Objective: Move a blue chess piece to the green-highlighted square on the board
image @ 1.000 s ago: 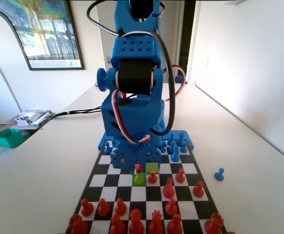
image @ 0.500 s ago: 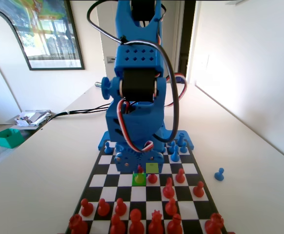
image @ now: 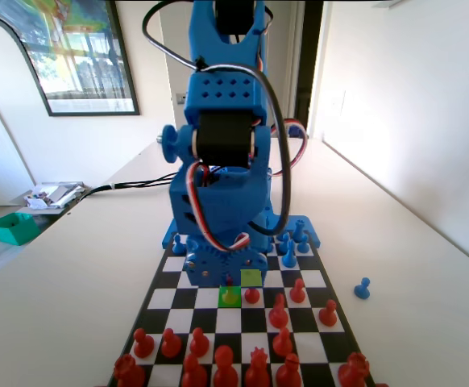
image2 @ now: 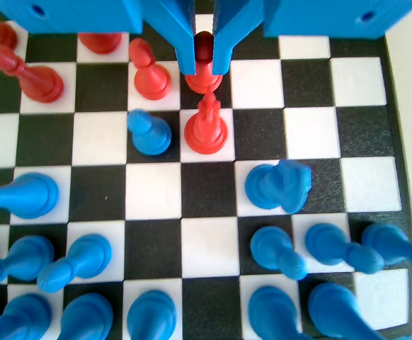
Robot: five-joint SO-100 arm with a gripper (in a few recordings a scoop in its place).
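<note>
The small blue plastic pawn with a ball head [image2: 149,133] stands on a black cell of the black-and-white checkered board [image2: 309,134], just left of a taller red piece [image2: 206,127]. Past that piece, my jaws [image2: 204,69] are nearly closed, clamped on the head of a red plastic pawn [image2: 204,76]. In the fixed view they hang low at the solid green cell [image: 222,302].

A small blue pawn [image2: 149,132] (round head, flared base) stands upright on a black cell of the board [image2: 312,131], just beside a red piece. The green square [image: 230,296] carries a red pawn and lies beside the yellowish cell.
</note>
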